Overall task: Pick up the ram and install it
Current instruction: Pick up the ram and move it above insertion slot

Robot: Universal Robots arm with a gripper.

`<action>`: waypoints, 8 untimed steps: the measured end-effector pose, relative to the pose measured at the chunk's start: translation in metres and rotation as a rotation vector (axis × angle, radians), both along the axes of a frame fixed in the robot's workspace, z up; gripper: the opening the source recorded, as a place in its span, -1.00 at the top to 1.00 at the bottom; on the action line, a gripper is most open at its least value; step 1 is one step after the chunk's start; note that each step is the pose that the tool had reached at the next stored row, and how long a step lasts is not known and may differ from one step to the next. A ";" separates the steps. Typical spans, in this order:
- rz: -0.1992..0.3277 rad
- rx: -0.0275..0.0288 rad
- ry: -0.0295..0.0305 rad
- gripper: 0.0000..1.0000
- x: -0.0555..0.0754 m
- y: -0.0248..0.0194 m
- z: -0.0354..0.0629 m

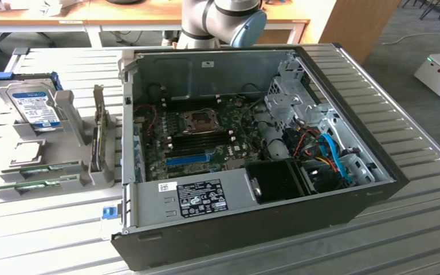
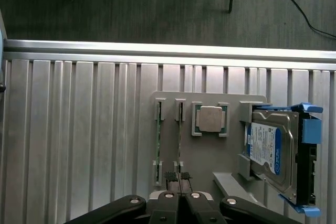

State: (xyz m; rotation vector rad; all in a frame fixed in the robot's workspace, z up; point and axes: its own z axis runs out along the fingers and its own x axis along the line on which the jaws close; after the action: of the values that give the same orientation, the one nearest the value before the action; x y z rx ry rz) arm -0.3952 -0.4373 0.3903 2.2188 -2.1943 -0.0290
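— What does the grey holder [image 2: 210,153] on the counter [image 2: 79,145] carry?
— The ram [image 2: 180,135], a second stick [image 2: 159,135] beside it, a square chip [image 2: 209,118], a hard drive [image 2: 270,148].
— And the gripper [image 2: 178,178]?
— Its fingers [image 2: 170,177] are pressed together.

I note a silver-grey tubular arm [image 1: 204,20] with a light-blue joint cap [image 1: 249,27]; gripper [image 2: 178,178] black, silver screws on linkages.

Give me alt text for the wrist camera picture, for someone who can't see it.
The gripper hangs over a grey holder on a ribbed metal table, nearest one of two green ram sticks standing on edge. Beside them sit a processor chip and a blue-labelled hard drive.
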 end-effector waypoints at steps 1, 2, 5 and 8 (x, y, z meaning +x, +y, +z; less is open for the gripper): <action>0.000 0.0003 -0.0002 0.79 0.000 0.0000 -0.0002; 0.000 0.0009 -0.0006 0.79 0.000 0.0000 -0.0004; 0.000 0.0020 -0.0013 0.79 0.000 0.0000 -0.0008; 0.000 0.0021 -0.0012 0.79 0.000 0.0000 -0.0008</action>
State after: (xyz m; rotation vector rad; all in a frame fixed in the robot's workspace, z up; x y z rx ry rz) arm -0.3952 -0.4373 0.3894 2.2205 -2.1959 -0.0299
